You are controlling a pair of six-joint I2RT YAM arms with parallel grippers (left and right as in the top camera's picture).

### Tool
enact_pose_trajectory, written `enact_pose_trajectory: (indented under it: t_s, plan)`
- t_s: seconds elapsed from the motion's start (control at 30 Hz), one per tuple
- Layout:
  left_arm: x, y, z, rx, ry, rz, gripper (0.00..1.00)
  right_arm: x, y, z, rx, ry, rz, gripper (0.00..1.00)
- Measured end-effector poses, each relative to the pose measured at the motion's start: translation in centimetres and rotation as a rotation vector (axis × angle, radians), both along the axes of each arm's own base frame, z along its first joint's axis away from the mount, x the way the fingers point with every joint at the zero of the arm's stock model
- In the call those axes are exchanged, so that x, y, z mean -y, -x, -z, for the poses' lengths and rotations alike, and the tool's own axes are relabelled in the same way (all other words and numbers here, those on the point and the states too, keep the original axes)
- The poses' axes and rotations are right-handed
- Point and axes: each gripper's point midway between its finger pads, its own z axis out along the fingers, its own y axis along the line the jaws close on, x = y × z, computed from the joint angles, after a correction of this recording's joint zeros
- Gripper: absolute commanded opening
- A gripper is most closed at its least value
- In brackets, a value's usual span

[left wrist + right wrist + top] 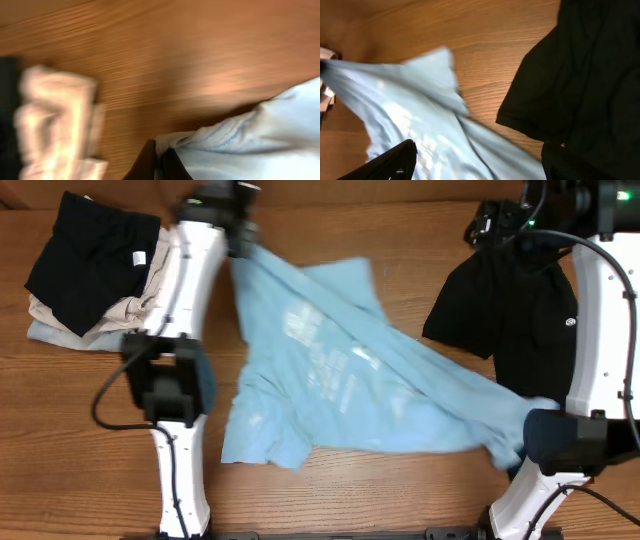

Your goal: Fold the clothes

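One light-blue T-shirt (340, 370), sprawled over middle of tabletop (400, 500), corner pinched shut in left fingers (147, 165) near far edge; right fingers (395, 160) wide, empty. Hazard: thin pinch slipping under drag; trailing cloth snagging black garment (510, 310) at right edge.

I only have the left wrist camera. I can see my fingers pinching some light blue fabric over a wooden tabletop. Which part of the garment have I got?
Observer: The left gripper is shut on the far end of the large light-blue T-shirt. The rest trails crumpled toward the near right.
Operator: And the right gripper?
Observer: The right gripper is open and empty, above the shirt's edge beside the black garment with a small white logo.
Operator: What's the pale blur on my left?
Observer: A stack of folded clothes, black on top of beige, at the far left of the wooden table.
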Motion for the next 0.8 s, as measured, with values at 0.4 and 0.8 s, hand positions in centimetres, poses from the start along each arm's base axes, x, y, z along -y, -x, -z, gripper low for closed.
enact_pose_trajectory:
  t_s: [0.4, 0.8]
  plan:
    - [-4.9, 2.1, -0.2, -0.087, -0.014, -0.087, 0.72, -4.7, 0.2, 6.5, -0.207, 0.005, -0.107, 0.83]
    - [-1.6, 4.8, -9.2, -0.042, 0.135, 0.0, 0.75, -0.8, 2.0, 16.0, -0.417, 0.084, 0.001, 0.79]
